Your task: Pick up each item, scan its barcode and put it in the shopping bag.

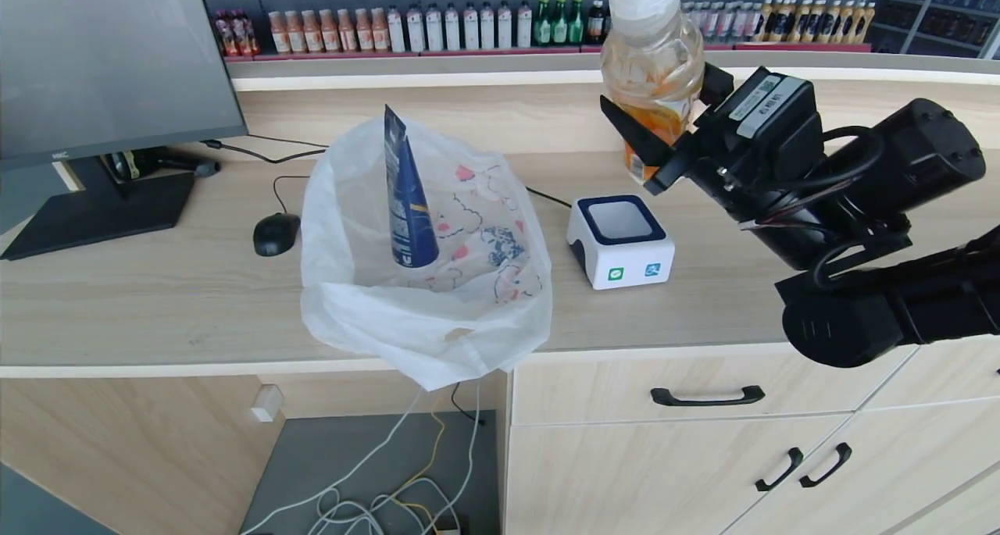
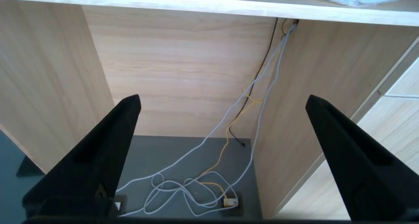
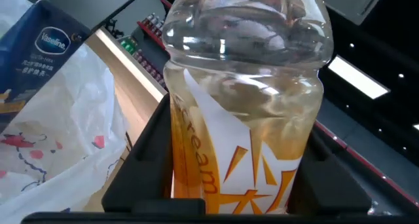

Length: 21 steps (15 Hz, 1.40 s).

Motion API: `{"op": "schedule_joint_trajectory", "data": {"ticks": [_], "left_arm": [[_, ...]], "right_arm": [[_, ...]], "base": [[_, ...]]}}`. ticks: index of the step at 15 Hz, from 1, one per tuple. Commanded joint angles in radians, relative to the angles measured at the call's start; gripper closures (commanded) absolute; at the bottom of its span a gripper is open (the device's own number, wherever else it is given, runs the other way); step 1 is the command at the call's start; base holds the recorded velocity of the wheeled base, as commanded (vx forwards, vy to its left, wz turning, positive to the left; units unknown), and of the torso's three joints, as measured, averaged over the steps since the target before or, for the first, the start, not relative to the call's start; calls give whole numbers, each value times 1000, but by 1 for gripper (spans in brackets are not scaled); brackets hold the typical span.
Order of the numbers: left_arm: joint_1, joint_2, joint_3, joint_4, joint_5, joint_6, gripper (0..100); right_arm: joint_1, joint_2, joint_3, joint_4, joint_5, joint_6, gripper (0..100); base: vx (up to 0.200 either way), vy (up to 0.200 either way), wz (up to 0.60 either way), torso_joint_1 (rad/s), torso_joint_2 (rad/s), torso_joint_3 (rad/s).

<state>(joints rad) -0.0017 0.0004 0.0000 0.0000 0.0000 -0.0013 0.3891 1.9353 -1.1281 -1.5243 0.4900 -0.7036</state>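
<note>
The right arm is held raised at the right of the head view, above the desk [image 1: 156,301], wrist angled up and toward the left. The right pincer [image 1: 664,121] is clamped on a clear bottle [image 1: 652,58] around its lower body; the bottle is kept roughly upright in the air, behind and above the white scanner [image 1: 621,242], clear of the desk. Pale orange liquid and a white cap are seen. An orange-and-white label with orange lettering is wrapped round the bottle. Two small stickers, green and blue, are seen on the scanner's front.

The white shopping bag [image 1: 484,285] is set open at the desk's front edge, left of the scanner, printed with red and blue drawings. A dark blue tube [image 1: 406,207] with white print is stood inside it, crimped end up.

In the left wrist view, the left pincer [image 2: 222,103] is seen spread wide with nothing between its fingers, held in front of the desk edge and facing the recess with loose cables [image 2: 196,185] on the floor. In the right wrist view, the label is shown close up, with the bag and tube beyond.

A mouse [image 1: 276,233] and monitor [image 1: 109,58] are at the left.
</note>
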Motion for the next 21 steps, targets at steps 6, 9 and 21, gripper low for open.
{"op": "schedule_joint_trajectory", "data": {"ticks": [6, 9, 21], "left_arm": [[0, 0, 0, 0, 0, 0, 0], [0, 0, 0, 0, 0, 0, 0], [0, 0, 0, 0, 0, 0, 0]], "right_arm": [[51, 39, 116, -47, 21, -103, 100], [45, 48, 113, -47, 99, -145, 100], [-18, 149, -30, -47, 279, -163, 100]], "base": [[0, 0, 0, 0, 0, 0], [0, 0, 0, 0, 0, 0], [0, 0, 0, 0, 0, 0]]}}
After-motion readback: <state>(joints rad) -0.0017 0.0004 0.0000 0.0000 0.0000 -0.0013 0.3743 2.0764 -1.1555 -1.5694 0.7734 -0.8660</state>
